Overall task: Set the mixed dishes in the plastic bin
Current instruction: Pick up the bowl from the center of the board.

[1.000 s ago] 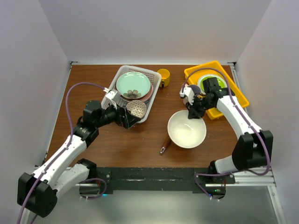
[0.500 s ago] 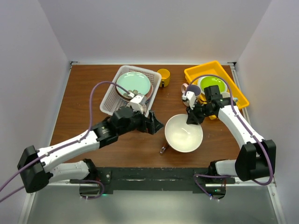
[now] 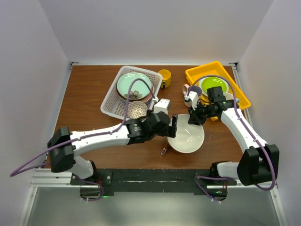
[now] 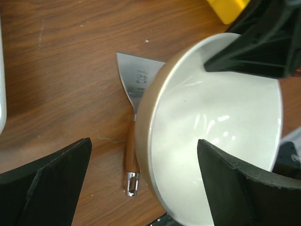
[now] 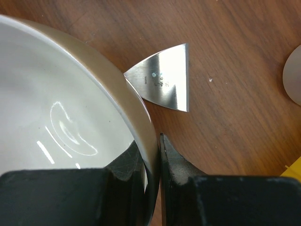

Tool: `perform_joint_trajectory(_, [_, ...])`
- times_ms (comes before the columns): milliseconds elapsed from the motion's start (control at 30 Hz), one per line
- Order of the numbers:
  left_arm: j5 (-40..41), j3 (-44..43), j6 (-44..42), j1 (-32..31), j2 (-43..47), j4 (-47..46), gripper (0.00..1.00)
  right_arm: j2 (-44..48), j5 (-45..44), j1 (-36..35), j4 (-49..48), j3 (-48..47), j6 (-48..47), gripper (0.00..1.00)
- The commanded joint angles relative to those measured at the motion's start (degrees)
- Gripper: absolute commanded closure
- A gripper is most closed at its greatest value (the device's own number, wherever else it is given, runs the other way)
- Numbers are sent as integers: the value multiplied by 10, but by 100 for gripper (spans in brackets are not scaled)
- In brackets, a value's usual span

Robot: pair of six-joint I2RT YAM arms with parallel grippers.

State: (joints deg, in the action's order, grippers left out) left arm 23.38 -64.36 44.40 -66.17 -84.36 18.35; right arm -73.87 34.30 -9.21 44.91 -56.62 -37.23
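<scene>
My right claw (image 5: 157, 141) is pinching the far rim of the large cream bowl (image 3: 188, 136), nearly shut, one finger inside and one outside. My left claw (image 4: 141, 155) is spreading as wide as it goes, straddling the opposite rim and gripping nothing.

I'm judging this well past halfway. The white plastic bin (image 3: 110, 96) is holding a stack of plates with the pale green plate (image 3: 134, 84) on top, and the small patterned bowl (image 3: 137, 109) at its near end. Left out are this bowl, held above the table (image 3: 89, 89) right of the bin, the yellow mug (image 3: 164, 76) just beside the bin's far corner, and the purple-lined mug (image 3: 186, 88) by the yellow tray (image 3: 202, 71).

The bowl is glossy glazed ware, white inside and tan outside, round and deep, looking tipped. It's overlapping the spatula (image 4: 138, 77), a bright triangular metal blade on a wooden handle. The bin is lattice plastic, the table grained wood.
</scene>
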Motion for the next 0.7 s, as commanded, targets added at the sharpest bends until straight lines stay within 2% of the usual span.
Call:
perform_joint_trajectory(0, [99,-84,-2,-23,-50,79,3,29,91,3,-18,-11,37,100])
perform_joint_trajectory(33, [105,-93,-12,-26,-59,94,6,29,91,2,-18,-11,38,100])
perform_joint_trajectory(133, [117,-120,-32,-35,-89,118,26,29,91,3,-18,-10,37,100])
perform_joint_trajectory(167, [124,-128,-32,-37,-105,127,37,29,91,4,-18,-9,37,100])
perform_joint_trajectory(233, [134,-154,-29,-41,-121,163,50,29,93,4,-18,-9,37,100])
perform_joint_trajectory(267, [145,-163,-27,-43,-138,176,63,29,92,4,-18,-9,36,100])
perform_joint_trajectory(333, [154,-190,-23,-46,-154,214,70,29,93,4,-18,-9,37,100])
perform_joint_trajectory(367, [163,-198,-24,-48,-168,224,83,29,94,3,-18,-9,35,100])
perform_joint_trajectory(433, [171,-217,-22,-48,-179,252,96,29,96,3,-18,-9,36,100])
perform_joint_trajectory(467, [181,-219,-25,-48,-182,255,100,30,96,4,-17,-9,34,100])
perform_joint_trajectory(567, [197,-216,-36,-50,-169,249,100,30,107,4,-6,-12,20,100])
perform_joint_trajectory(667, [200,-194,-69,-51,-130,203,100,30,132,5,18,-20,-10,100])
